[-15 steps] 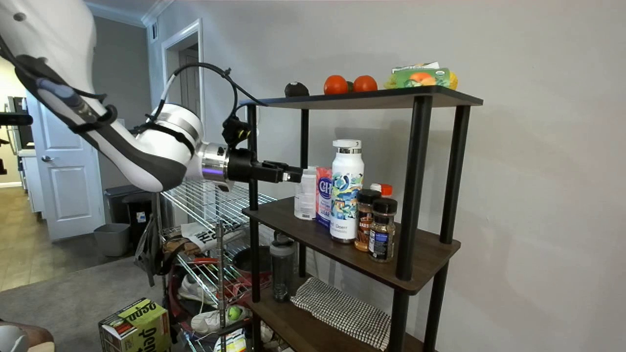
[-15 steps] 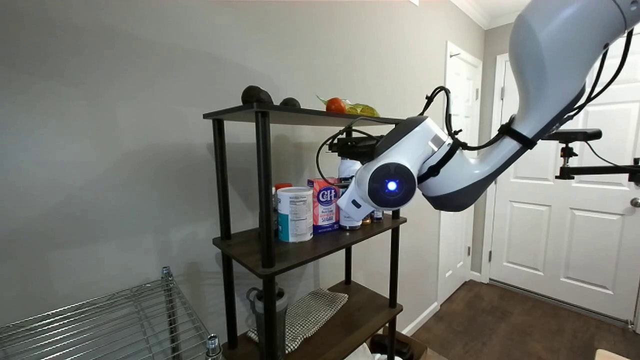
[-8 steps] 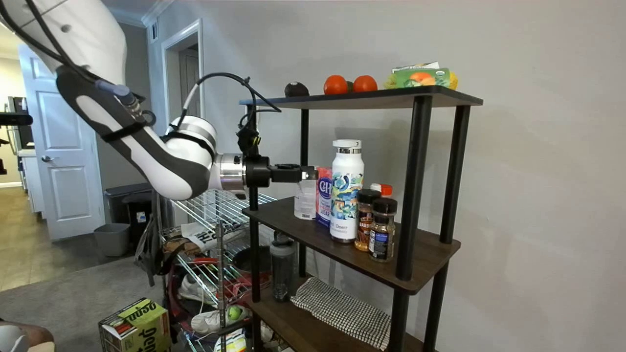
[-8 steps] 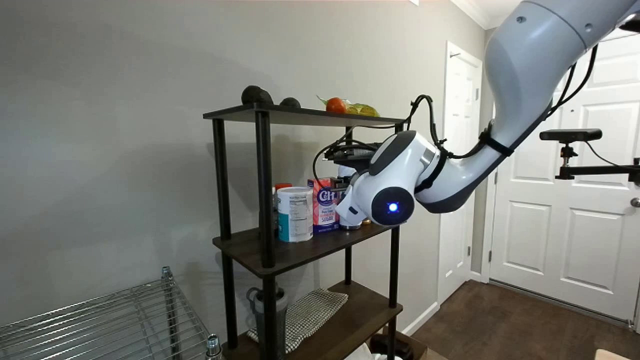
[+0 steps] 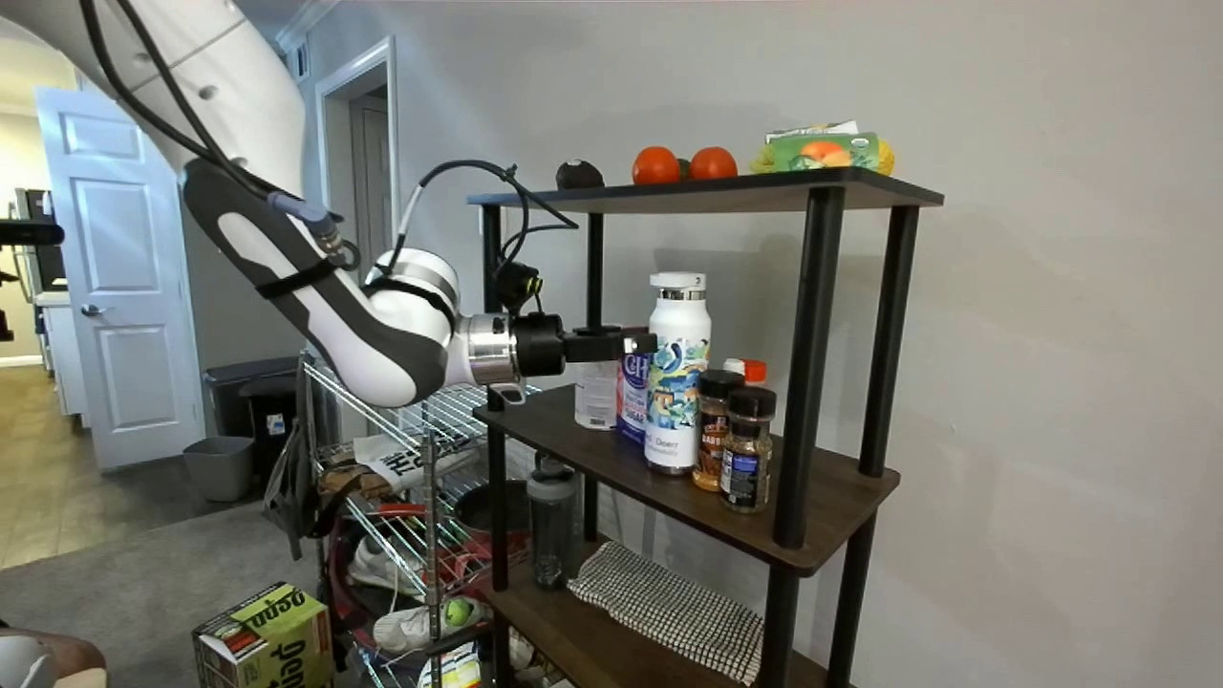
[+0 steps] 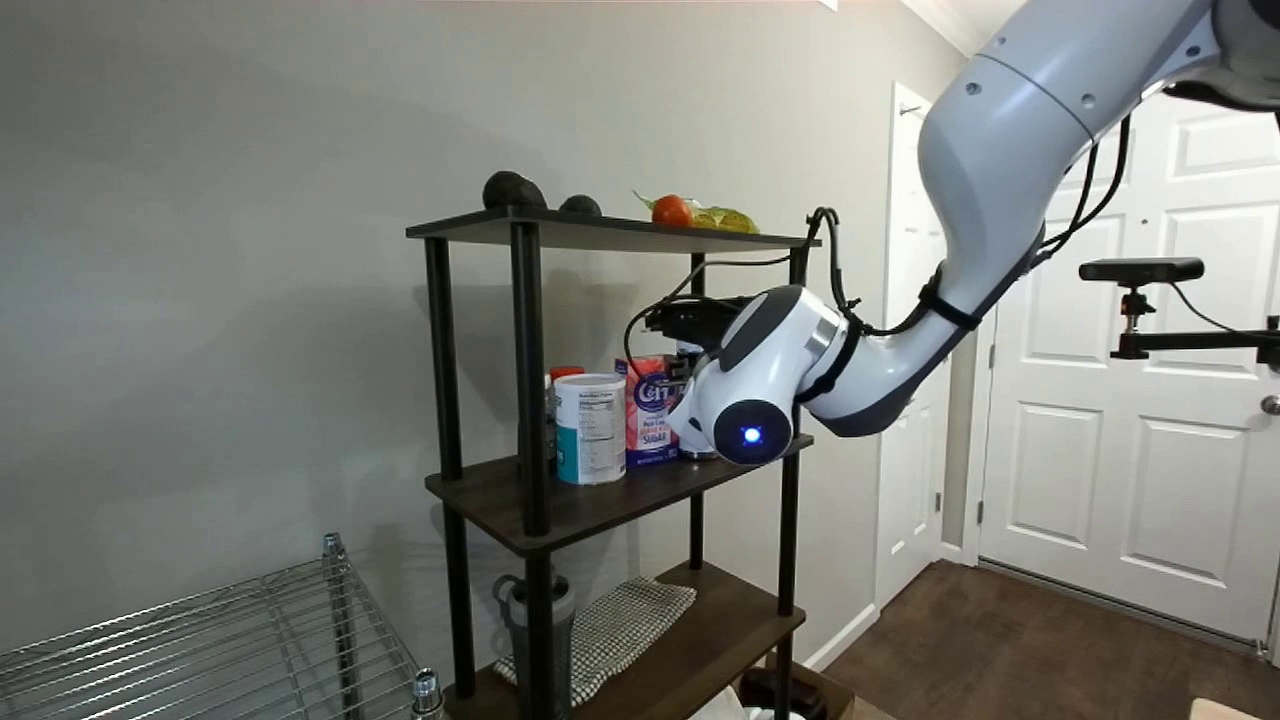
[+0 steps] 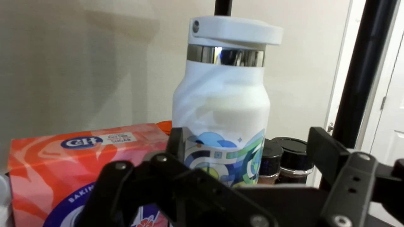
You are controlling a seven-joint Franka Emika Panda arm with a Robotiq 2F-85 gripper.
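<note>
One white bottle (image 7: 224,97) stands upright on the middle shelf (image 5: 545,416) beside the sugar box (image 7: 69,164); the jaws stand wide apart close to the bottle, holding nothing: the reach looks nearly complete, the grip not yet made

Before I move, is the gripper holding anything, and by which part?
Nothing is held: the gripper stands open near the white bottle, not clamped on it.
</note>
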